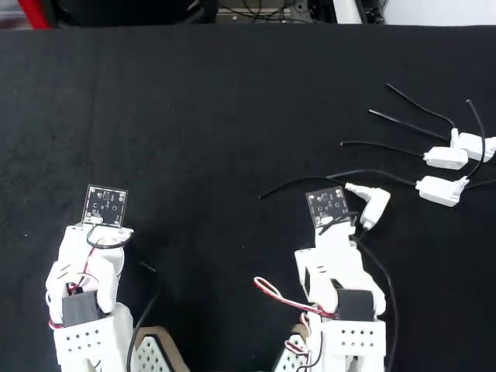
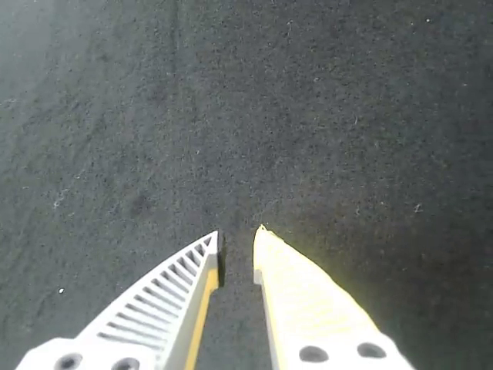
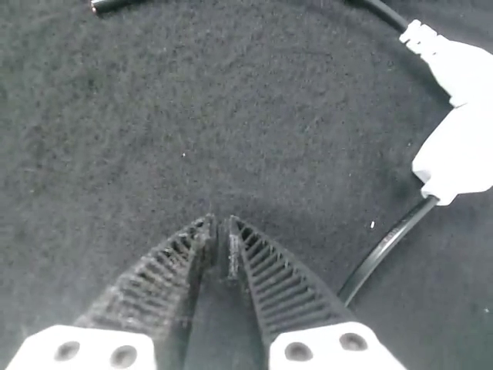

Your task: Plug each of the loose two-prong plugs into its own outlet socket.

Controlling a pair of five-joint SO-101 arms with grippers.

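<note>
Left gripper (image 2: 237,233): fingers drawn nearly together with only a thin slit between the tips, nothing held, poised over bare black table cover (image 1: 232,116). Right gripper (image 3: 219,225): fingers pressed together, likewise empty, pointing down at the same cover. Just beside the right gripper lies a bent white connector pair (image 3: 462,131), two moulded bodies meeting at an angle, each trailing a black lead (image 3: 383,250). Whether these two are already mated or merely touching cannot be made out. Well apart from both arms, toward the table's right edge in the high view, lie a lower connector body (image 1: 439,190), a middle connector body (image 1: 446,157) and a far connector body (image 1: 474,144), each with a thin black lead fanning away. Which of them are plugs and which are sockets is not resolvable. Handling, as a judgement: the bodies look light, rigid and smooth, likely to skate on the cloth when nudged, while the springy leads may twist them. Hold is best taken across the flat sides of a moulded body, behind the prongs, never on the lead.
</note>
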